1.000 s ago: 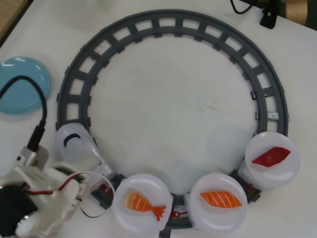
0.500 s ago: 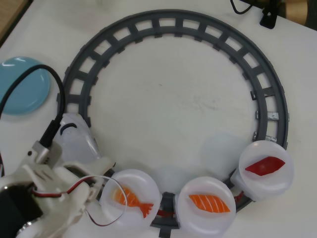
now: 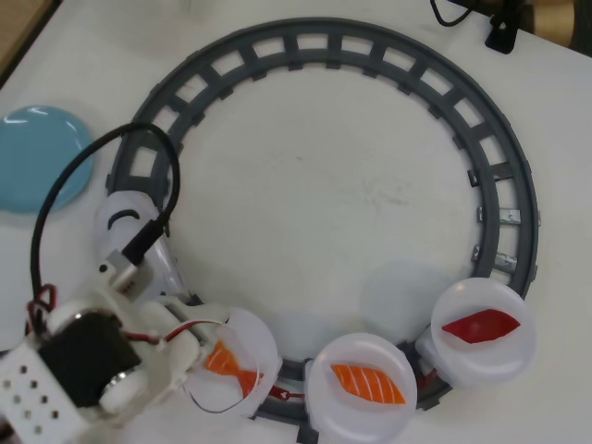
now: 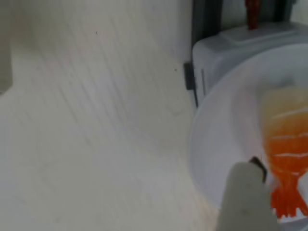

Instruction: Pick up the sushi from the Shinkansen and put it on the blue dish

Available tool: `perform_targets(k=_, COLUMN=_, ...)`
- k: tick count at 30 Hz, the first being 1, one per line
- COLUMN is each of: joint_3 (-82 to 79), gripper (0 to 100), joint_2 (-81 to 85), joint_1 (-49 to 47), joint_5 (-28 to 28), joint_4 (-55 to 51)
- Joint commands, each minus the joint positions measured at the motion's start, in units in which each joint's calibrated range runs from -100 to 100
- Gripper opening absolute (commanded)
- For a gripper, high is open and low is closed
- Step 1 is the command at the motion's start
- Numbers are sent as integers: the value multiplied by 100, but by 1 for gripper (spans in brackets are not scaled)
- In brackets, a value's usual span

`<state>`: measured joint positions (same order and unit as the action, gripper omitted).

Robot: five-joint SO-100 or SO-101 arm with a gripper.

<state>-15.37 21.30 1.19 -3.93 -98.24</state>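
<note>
The sushi point(image 3: 228, 363) is an orange shrimp piece with a forked tail. It lies on the first white plate point(image 3: 261, 344) behind the Shinkansen point(image 3: 125, 217), whose white nose sits on the left of the track, partly under my arm and cable. My gripper point(image 3: 222, 365) is open low over that plate, with its jaws both on one side of the shrimp. In the wrist view one pale finger point(image 4: 246, 195) stands just left of the shrimp's tail point(image 4: 288, 199); the other finger shows at the upper left edge. The blue dish point(image 3: 37, 157) lies at the far left, outside the track.
A grey circular track point(image 3: 444, 88) fills the table. Two more white plates ride on it, one with striped salmon point(image 3: 368, 383) and one with a dark red piece point(image 3: 479, 326). A black cable point(image 3: 69, 180) loops over the track at the left.
</note>
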Motion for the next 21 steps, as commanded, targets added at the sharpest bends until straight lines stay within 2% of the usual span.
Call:
perform_targets(k=1, joint_3=22, gripper=32, joint_2=-226, joint_1=58, joint_5=53, joint_4=-92)
perform_targets(k=7, joint_3=-113, gripper=32, joint_2=-409, joint_1=49, joint_5=58, joint_4=-66)
perform_targets(k=15, joint_3=-889, gripper=32, joint_2=-359, joint_1=-83, joint_5=153, joint_4=579)
perform_targets(k=21, joint_3=-798, gripper=21, joint_2=-442, joint_1=-805, joint_5=425, joint_4=911)
